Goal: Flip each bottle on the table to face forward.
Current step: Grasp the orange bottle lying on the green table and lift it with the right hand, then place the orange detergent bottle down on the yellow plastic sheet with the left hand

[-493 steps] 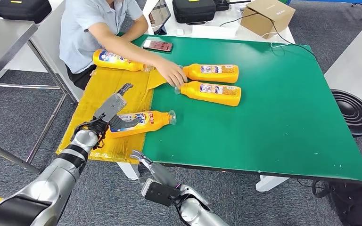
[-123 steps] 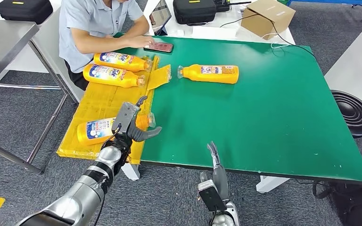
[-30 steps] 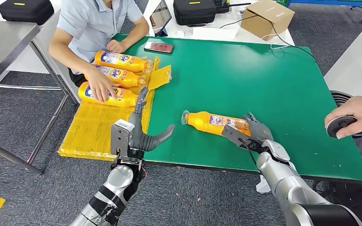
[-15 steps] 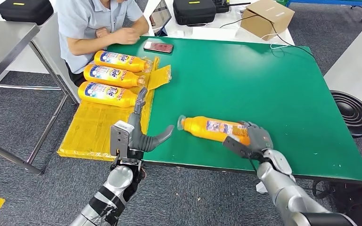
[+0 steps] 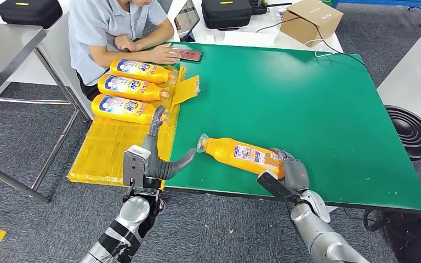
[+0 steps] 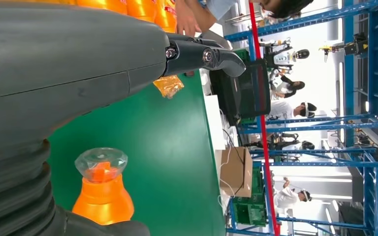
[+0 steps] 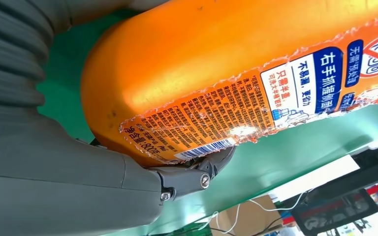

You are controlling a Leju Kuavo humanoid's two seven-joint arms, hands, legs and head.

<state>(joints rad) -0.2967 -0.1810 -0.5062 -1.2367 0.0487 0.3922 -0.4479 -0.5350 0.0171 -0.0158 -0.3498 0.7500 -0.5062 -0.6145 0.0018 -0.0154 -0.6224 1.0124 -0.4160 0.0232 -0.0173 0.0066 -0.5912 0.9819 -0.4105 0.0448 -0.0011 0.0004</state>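
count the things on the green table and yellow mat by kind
orange bottles: 4, three on the yellow mat at, one held by the right hand at
phone: 1
total: 5

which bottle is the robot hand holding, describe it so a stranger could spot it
On the green table, near its front edge, one orange bottle lies alone, base in the right robot hand. Unlike the three bottles on the yellow sheet, its small-print back label shows.
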